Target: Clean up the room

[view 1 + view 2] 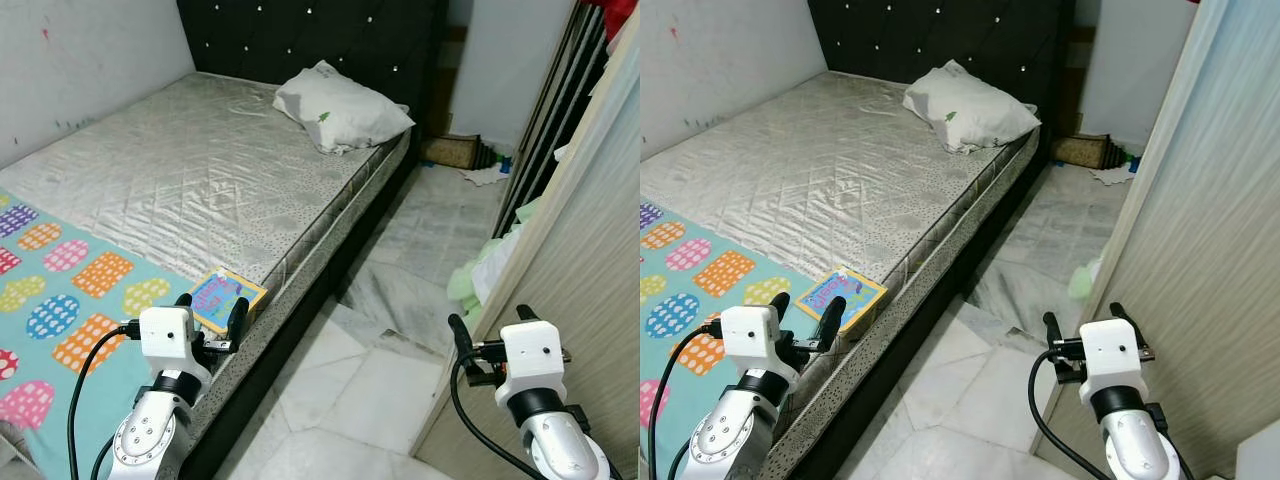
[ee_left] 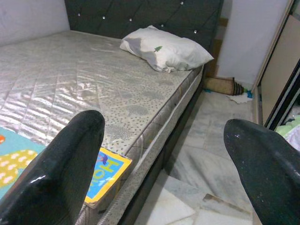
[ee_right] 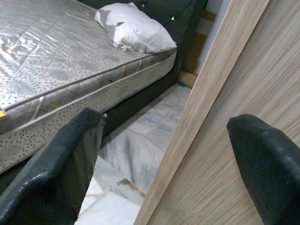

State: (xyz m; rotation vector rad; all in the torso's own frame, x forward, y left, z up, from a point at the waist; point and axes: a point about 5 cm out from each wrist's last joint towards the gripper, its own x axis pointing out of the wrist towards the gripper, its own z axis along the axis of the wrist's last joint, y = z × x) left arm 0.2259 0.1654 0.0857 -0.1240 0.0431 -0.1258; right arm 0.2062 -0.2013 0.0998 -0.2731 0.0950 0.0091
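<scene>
The left eye view is showing pale green clothing [image 1: 478, 278] bulging from the dark sliding wardrobe, which the wood-grain door panel [image 1: 1200, 250] is mostly hiding in the right eye view. The flat blue-and-yellow picture book [image 1: 228, 299] is lying at the silver quilted mattress [image 1: 190, 170] edge, just ahead of the left gripper [image 1: 213, 318] (fingers spread wide, holding nothing). The right gripper [image 1: 1080, 335] is hovering open and empty beside the panel.
</scene>
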